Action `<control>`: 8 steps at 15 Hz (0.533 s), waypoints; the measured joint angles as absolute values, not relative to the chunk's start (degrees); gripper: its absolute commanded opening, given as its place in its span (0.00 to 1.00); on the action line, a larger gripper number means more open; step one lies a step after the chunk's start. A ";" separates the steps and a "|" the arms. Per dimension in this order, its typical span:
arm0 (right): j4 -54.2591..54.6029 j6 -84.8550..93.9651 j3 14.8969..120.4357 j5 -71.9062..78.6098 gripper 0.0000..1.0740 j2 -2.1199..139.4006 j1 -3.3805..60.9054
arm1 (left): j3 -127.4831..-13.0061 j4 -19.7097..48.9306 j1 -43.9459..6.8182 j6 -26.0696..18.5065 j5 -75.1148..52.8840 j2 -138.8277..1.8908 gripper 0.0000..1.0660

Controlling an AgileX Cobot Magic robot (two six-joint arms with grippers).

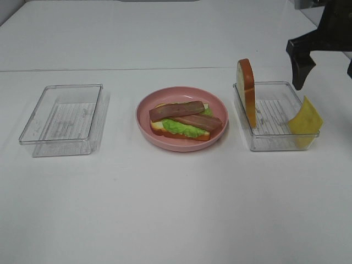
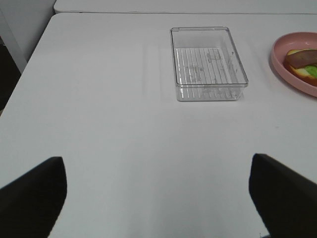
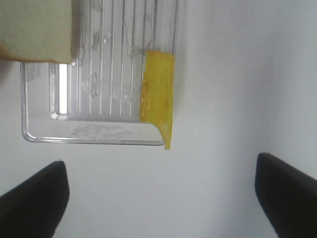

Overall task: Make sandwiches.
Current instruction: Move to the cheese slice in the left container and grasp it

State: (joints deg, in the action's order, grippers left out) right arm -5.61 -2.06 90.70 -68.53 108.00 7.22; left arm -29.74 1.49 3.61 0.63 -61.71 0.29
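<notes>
The half-built sandwich (image 1: 184,118) lies on the plate (image 1: 181,145). The right end effector (image 3: 161,198), fingers apart, hangs over the right tray (image 1: 275,144), where cheese (image 1: 306,116) and a bread slice (image 1: 247,91) lean on opposite walls. The left end effector (image 2: 158,198), also apart, seems well short of the plate.

Bright, even light falls from above and washes the white table (image 1: 176,209) almost flat, leaving only faint, soft shadows. Ahead of the left gripper (image 2: 156,161) the clear tray (image 2: 210,92) is sharp; its rim catches small glints and a pale shadow lies along its near wall. Close under the right gripper (image 3: 158,163) the focus is soft: the bread slice (image 3: 37,29) blurs and the cheese (image 3: 157,94) loses its crisp edges. Both grippers' fingers (image 3: 34,203) read as featureless black.
</notes>
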 measured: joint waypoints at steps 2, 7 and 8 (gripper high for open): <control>-4.93 -2.06 86.00 -64.40 0.92 108.00 7.22 | -29.74 1.49 3.61 0.63 -61.71 0.29 0.86; -4.41 -1.78 84.34 -60.16 0.92 110.29 7.22 | -29.74 1.49 3.61 0.63 -61.71 0.29 0.86; -4.41 -1.43 84.34 -59.87 0.92 110.64 7.22 | -29.74 1.49 3.61 0.63 -61.71 0.29 0.86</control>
